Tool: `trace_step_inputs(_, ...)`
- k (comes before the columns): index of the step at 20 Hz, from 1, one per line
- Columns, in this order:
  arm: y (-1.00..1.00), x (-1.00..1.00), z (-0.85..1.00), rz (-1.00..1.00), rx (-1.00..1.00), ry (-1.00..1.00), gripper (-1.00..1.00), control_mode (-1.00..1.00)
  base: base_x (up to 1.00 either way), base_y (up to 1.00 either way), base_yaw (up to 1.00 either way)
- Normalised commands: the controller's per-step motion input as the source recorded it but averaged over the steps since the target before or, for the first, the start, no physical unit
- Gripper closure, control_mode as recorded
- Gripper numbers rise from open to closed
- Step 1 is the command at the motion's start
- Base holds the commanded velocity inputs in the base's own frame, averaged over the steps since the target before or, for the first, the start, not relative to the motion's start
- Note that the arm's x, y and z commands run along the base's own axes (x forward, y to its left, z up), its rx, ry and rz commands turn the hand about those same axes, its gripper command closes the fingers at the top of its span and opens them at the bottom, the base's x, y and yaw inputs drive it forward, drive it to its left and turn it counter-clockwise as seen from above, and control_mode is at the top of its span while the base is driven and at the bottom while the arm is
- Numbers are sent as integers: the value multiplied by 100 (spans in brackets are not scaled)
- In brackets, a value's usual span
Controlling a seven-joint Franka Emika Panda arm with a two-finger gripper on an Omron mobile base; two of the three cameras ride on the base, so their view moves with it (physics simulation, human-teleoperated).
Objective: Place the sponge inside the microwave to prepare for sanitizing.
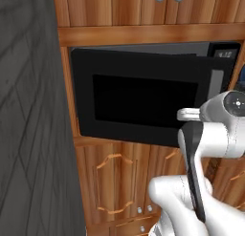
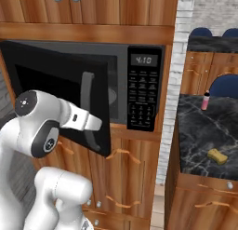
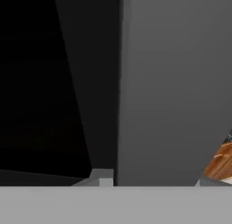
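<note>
Microwave (image 2: 145, 89) is the big black built-in one set into the wooden cabinets (image 2: 125, 178). Its door (image 2: 46, 84) is swung partway out, hinged on the far left, so you can see a slice of the grey inside past the door's free edge. The keypad (image 2: 143, 103) sits just right of the hand, with the little display (image 2: 144, 60) above it reading 4:10.

The hand (image 3: 152, 181) is pushed right up against the door at the grey vertical handle (image 2: 88, 110). From the right base camera the white wrist ends right at that handle. From the hand's own camera the two light grey fingertips (image 3: 103, 177) poke up at the bottom, with a black surface on one side and a plain grey one straight ahead. The jaws are drawn in narrow, and I honestly can't tell whether they're pinching the handle or just sitting next to it.

The sponge (image 2: 217, 156) is the yellow one, lying flat on the dark marble bench (image 2: 195, 131), well off to the hand's right and lower down, nowhere near the microwave opening. There's a small pink bottle (image 2: 205, 101) standing upright farther back on the same bench, well apart from the sponge.
</note>
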Motion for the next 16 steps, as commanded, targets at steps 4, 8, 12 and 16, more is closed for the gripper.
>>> trace_step_inputs(4, 60, -35, -2, -11, 0, -1, 100, -100, 0, 0, 0)
trace_step_inputs(8, 66, -52, -13, -12, 0, -5, 100, -100, 0, 0, 0)
trace_step_inputs(12, 67, -56, -22, -12, 0, -6, 100, -100, 0, 0, 0)
trace_step_inputs(16, 57, -36, -22, -12, 0, -4, -100, -100, 0, 0, 0)
